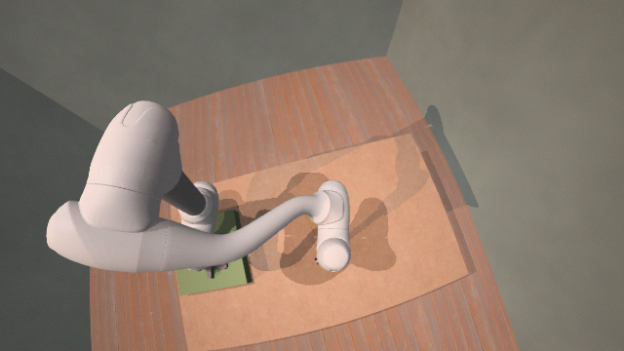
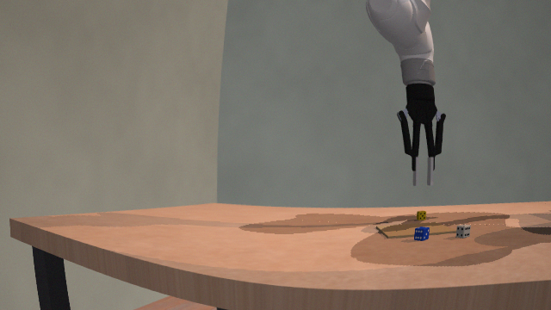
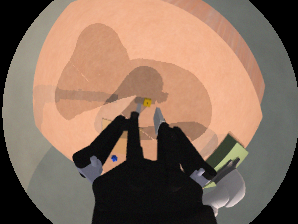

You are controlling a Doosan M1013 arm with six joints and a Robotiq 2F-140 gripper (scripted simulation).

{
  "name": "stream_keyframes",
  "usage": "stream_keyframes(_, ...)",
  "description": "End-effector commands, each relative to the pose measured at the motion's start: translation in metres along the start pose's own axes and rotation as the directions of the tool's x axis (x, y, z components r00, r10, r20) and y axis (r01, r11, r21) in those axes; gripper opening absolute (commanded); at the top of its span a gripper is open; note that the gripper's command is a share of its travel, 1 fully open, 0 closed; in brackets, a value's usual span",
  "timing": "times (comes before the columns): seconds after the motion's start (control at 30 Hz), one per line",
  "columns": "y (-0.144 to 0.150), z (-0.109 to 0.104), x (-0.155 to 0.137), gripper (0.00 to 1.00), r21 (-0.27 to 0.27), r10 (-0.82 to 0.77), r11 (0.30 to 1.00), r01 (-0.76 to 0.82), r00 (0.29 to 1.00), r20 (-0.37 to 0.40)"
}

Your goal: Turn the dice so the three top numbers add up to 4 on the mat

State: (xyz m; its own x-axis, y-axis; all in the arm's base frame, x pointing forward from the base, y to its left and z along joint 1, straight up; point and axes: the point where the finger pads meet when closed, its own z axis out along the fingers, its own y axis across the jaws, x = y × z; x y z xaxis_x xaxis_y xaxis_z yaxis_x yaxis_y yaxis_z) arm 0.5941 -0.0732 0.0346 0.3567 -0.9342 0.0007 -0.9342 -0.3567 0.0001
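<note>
Arm parked high over the table (image 2: 172,245), nothing in hand.

From my exterior view the gripper (image 2: 422,172) hangs upper right, fingers drawn nearly together around empty air. Low right lies the mat (image 2: 396,231), with the yellow die (image 2: 421,215) behind it, the blue die (image 2: 421,233) at its front edge, and the white die (image 2: 463,231) just right.

My arm (image 1: 146,205) is smooth, pale grey-white, built of fat rounded links with faint seam lines. My wrist ends in a grey collar, then my black gripper (image 2: 422,176) with slim linkages and light grey fingertips (image 2: 429,171).
</note>
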Motion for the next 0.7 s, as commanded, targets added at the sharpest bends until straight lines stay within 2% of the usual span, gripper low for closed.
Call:
stream_keyframes(0.0,0.000,0.000,0.000,0.21,0.000,0.000,1.000,0.000,1.000,0.000)
stream_keyframes(0.67,0.000,0.017,0.000,0.21,0.000,0.000,1.000,0.000,1.000,0.001)
